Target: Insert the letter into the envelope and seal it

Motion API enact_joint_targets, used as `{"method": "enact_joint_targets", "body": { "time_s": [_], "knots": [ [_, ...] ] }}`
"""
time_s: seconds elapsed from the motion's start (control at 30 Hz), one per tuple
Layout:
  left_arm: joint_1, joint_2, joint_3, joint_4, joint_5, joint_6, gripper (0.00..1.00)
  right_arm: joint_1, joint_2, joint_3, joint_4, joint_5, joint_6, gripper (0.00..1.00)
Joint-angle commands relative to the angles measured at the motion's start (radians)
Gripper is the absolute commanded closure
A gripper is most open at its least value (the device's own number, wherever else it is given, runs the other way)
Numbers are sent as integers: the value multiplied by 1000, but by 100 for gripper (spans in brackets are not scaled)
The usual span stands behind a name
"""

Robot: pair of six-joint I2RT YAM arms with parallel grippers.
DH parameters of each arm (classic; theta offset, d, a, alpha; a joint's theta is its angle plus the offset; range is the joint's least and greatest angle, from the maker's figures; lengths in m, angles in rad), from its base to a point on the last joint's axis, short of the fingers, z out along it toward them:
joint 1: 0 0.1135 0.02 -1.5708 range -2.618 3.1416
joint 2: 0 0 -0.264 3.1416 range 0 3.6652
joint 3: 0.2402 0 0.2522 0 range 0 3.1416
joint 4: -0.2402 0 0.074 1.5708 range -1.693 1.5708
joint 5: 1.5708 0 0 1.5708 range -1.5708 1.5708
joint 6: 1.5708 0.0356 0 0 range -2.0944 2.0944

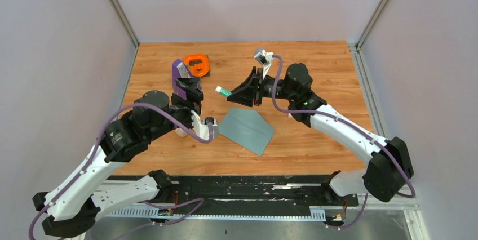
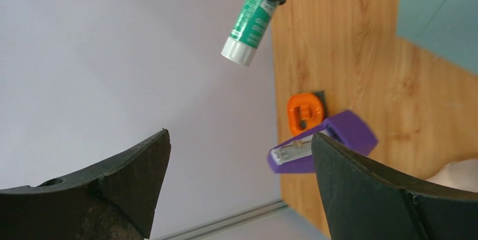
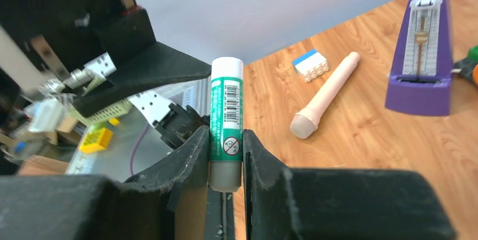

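The grey-teal envelope (image 1: 246, 130) lies flat on the wooden table between the two arms, and a corner of it (image 2: 439, 9) also shows in the left wrist view. The letter is not in view. My right gripper (image 1: 234, 94) (image 3: 225, 133) hovers above the table behind the envelope, shut on a green glue stick (image 3: 226, 110) with its white cap (image 1: 218, 89) pointing left. My left gripper (image 1: 191, 89) (image 2: 239, 138) is raised left of the envelope, open and empty, facing the glue stick (image 2: 249, 26).
A purple metronome (image 1: 179, 79) (image 3: 421, 54) and an orange tape dispenser (image 1: 197, 64) stand at the back left. A pinkish cylinder (image 3: 324, 96) and a small white-and-blue block (image 3: 310, 64) lie on the table near the left arm.
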Motion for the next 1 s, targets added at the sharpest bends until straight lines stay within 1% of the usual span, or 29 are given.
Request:
{"method": "enact_joint_targets", "body": {
  "time_s": [0.0, 0.03, 0.13, 0.17, 0.2, 0.23, 0.27, 0.3, 0.33, 0.37, 0.4, 0.43, 0.47, 0.5, 0.57, 0.6, 0.83, 0.97],
  "knots": [
    [7, 59, 149, -235, 198, -489, 0, 3, -117, -74, 37, -35, -222, 100],
    [21, 66, 166, -231, 220, -570, 0, 3, -143, -108, 94, -31, -213, 100],
    [70, 80, 207, -195, 333, -710, 0, 3, -214, -199, 259, 33, -175, 100],
    [98, 92, 215, -187, 359, -779, 0, 3, -230, -223, 312, 49, -158, 100],
    [110, 104, 234, -170, 416, -815, 0, 4, -245, -246, 368, 68, -140, 100],
    [131, 111, 244, -159, 447, -898, 0, 8, -258, -266, 423, 89, -124, 100],
    [140, 126, 259, -133, 518, -940, 0, 14, -266, -285, 475, 116, -111, 100],
    [156, 133, 265, -118, 555, -1038, 0, 22, -275, -300, 523, 143, -106, 100],
    [170, 145, 269, -75, 634, -1143, 0, 34, -280, -310, 560, 177, -107, 100],
    [176, 150, 268, -19, 710, -1192, 1, 43, -286, -319, 592, 213, -107, 100],
    [188, 158, 261, 17, 741, -1289, 2, 53, -287, -323, 621, 231, -109, 100],
    [193, 162, 257, 94, 792, -1339, 2, 63, -286, -326, 646, 250, -114, 100],
    [200, 167, 250, 130, 808, -1416, 3, 71, -286, -328, 661, 265, -124, 100],
    [203, 170, 250, 199, 829, -1444, 4, 76, -285, -327, 669, 276, -134, 100],
    [205, 180, 253, 268, 845, -1487, 8, 83, -284, -327, 669, 287, -147, 100],
    [205, 189, 258, 282, 844, -1503, 11, 85, -280, -326, 679, 285, -148, 100],
    [204, 234, 270, 328, 827, -1555, 17, 97, -262, -311, 693, 252, -154, 100],
    [205, 255, 289, 347, 811, -1562, 23, 99, -254, -297, 684, 236, -154, 100]
  ]
}}
